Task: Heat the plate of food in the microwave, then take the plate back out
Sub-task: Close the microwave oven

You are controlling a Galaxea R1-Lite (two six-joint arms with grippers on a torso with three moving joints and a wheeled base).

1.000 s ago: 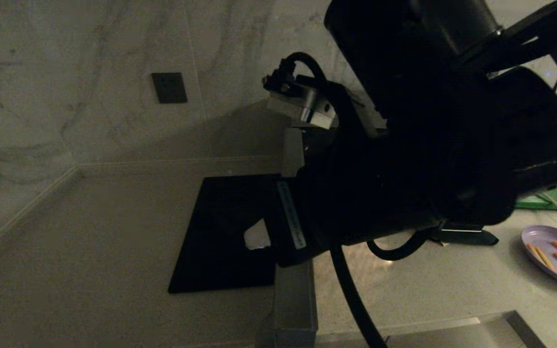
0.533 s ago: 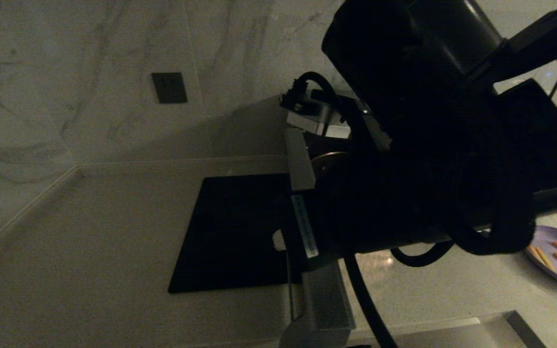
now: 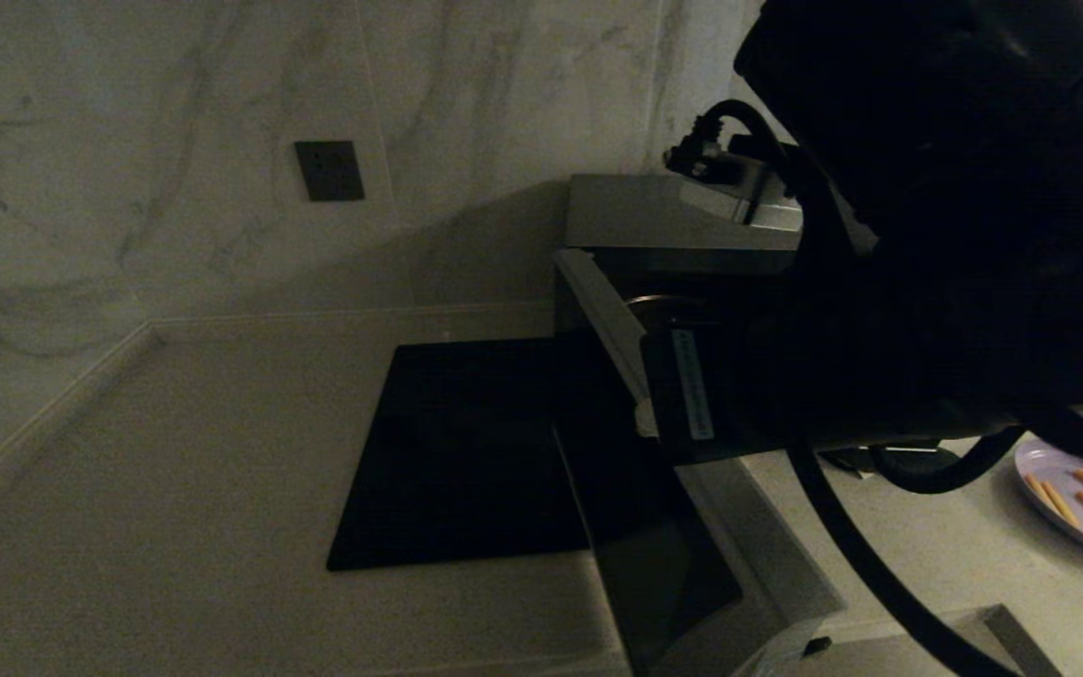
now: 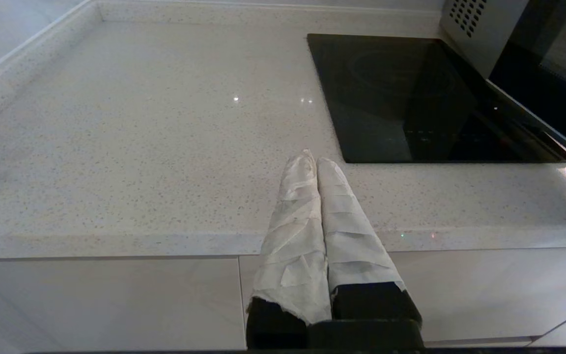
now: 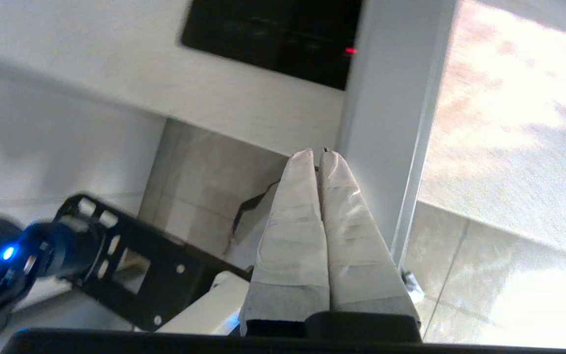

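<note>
The microwave [image 3: 673, 212] stands at the back of the counter, and its door [image 3: 692, 527] hangs open, swung out toward me. My right gripper [image 5: 316, 155] is shut on nothing, its taped tips resting against the door's pale edge [image 5: 386, 123]. In the head view the dark right arm [image 3: 927, 282] covers most of the oven's front. The plate of food [image 3: 1082, 503], light purple with orange-tan sticks, sits on the counter at the far right, apart from both grippers. My left gripper [image 4: 312, 160] is shut and empty, held over the counter's front edge.
A flat black slab [image 3: 447, 451] lies on the counter left of the microwave, partly behind the open door. A dark wall socket [image 3: 328, 170] is set in the marble wall. The left arm's frame [image 5: 116, 255] shows below the right gripper.
The microwave door has swung partway toward closed, its free edge moving to the right. The right arm has moved right with it. The plate has not moved.
</note>
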